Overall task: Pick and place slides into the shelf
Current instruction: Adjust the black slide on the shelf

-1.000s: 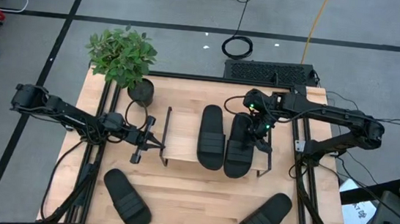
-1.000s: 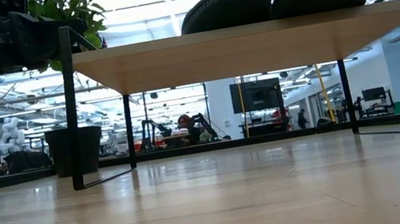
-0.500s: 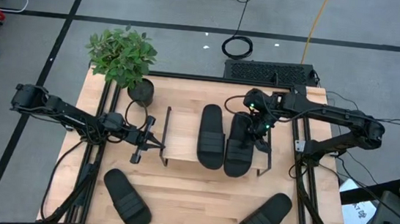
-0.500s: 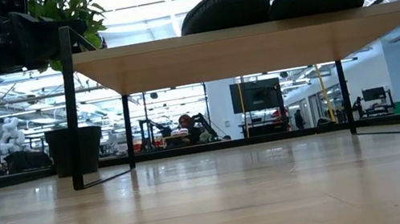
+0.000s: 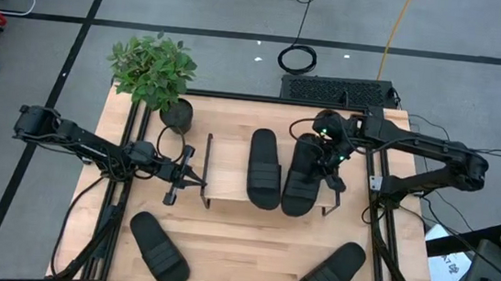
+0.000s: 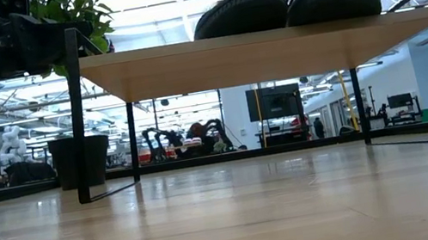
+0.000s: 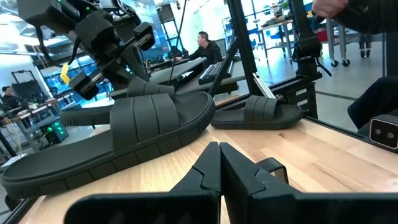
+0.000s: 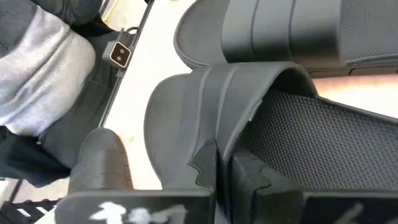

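The shelf [image 5: 229, 171] stands mid-table, and two black slides lie side by side on its light-wood board. The left slide [image 5: 264, 170] lies free on its sole. My right gripper [image 5: 329, 159] is over the right slide [image 5: 302, 184] and shut on it. In the low view both slides [image 6: 239, 11] [image 6: 332, 0] sit at the board's right end. Two more slides lie on the tabletop, near-left [image 5: 159, 249] and near-right [image 5: 330, 275]. My left gripper [image 5: 187, 176], shut, hovers just left of the shelf's left frame [image 5: 208, 169]. My right gripper pinches the right slide's strap at its edge [image 8: 217, 134] between its two fingers [image 8: 249, 177]. It comes from above, slanting in from the table's right side. The slide's sole [image 5: 296, 200] rests on the shelf board.
A potted plant [image 5: 156, 71] stands at the table's far-left corner, with a loop of black cable [image 5: 172, 142] beside it. Black frame rails run along the table's left [image 5: 115, 210] and right [image 5: 380, 236] sides. Bare wood lies between the two slides on the tabletop.
My right gripper moved a little toward the table's far edge, taking the strap end of the right slide with it. That slide turned and now lies slanted on the board. The shelf shifted slightly with it; in the low view its right legs moved leftward.
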`<move>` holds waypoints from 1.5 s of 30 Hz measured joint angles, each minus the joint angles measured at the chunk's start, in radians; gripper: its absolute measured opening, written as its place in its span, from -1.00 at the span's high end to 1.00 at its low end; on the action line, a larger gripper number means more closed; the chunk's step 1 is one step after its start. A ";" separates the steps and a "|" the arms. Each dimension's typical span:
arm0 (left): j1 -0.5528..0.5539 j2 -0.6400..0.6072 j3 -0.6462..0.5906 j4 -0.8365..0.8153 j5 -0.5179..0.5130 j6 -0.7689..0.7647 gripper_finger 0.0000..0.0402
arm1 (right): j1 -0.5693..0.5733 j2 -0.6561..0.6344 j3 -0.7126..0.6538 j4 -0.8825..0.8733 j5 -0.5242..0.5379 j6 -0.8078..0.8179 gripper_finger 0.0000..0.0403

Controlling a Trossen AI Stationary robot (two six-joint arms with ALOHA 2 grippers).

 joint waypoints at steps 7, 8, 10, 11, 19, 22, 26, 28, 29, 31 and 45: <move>0.000 0.000 0.000 0.000 0.000 0.000 0.98 | 0.000 -0.006 0.000 -0.001 -0.013 0.010 0.98; 0.000 0.000 0.000 0.000 0.000 0.000 0.98 | 0.000 -0.006 0.003 -0.005 -0.014 0.007 0.98; 0.000 0.000 0.000 0.000 0.000 0.000 0.98 | 0.000 -0.005 0.024 -0.031 -0.014 -0.008 0.98; 0.000 0.000 0.000 0.000 0.000 0.000 0.98 | 0.000 -0.005 0.039 -0.047 -0.014 -0.020 0.98; 0.001 0.000 0.000 0.001 0.000 0.006 0.98 | -0.008 0.055 0.179 -0.171 -0.063 -0.111 0.98; 0.001 0.000 0.000 0.000 0.000 0.005 0.98 | -0.009 0.100 0.194 -0.242 -0.065 -0.124 0.98; 0.000 0.000 -0.001 0.000 0.001 0.003 0.98 | -0.012 0.147 0.195 -0.246 -0.069 -0.132 0.98; 0.000 0.000 -0.001 0.000 0.001 0.002 0.98 | -0.018 0.166 0.195 -0.244 -0.069 -0.141 0.98; 0.000 0.000 -0.001 -0.001 0.001 0.002 0.98 | -0.023 0.172 0.196 -0.244 -0.070 -0.149 0.98; 0.000 0.000 -0.001 -0.001 0.001 -0.001 0.98 | -0.035 0.179 0.195 -0.245 -0.071 -0.161 0.98; 0.001 0.000 0.000 -0.021 0.001 0.007 0.98 | -0.084 0.182 0.195 -0.237 -0.070 -0.161 0.98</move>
